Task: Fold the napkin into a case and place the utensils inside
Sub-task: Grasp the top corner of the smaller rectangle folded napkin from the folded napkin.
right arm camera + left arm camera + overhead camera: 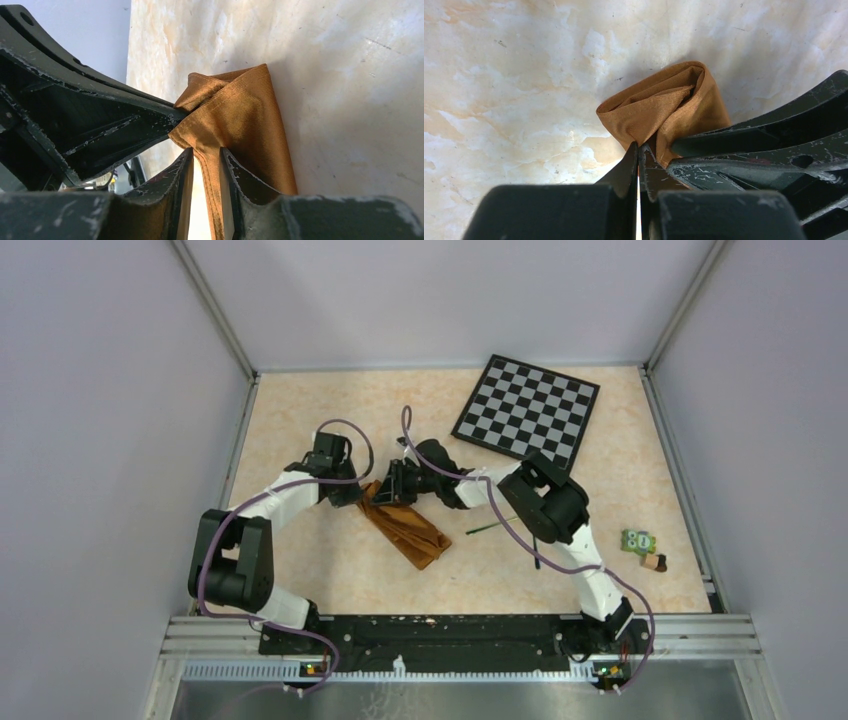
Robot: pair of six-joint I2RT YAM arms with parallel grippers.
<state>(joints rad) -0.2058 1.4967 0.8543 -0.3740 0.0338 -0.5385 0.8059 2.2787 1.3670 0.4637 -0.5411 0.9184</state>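
Observation:
The rust-brown napkin lies folded into a narrow long strip, slanting from upper left to lower right. Both grippers meet at its upper left end. My left gripper is shut on a pinch of cloth at that end of the napkin. My right gripper is nearly shut, closing on a hemmed edge of the napkin; a lit gap shows beside the hem. Two slim utensils, one green and one dark, lie on the table right of the strip, partly under the right arm.
A black-and-grey checkered board lies at the back right. Two small objects, one green and one brown, sit near the right edge. Grey walls enclose the table on three sides.

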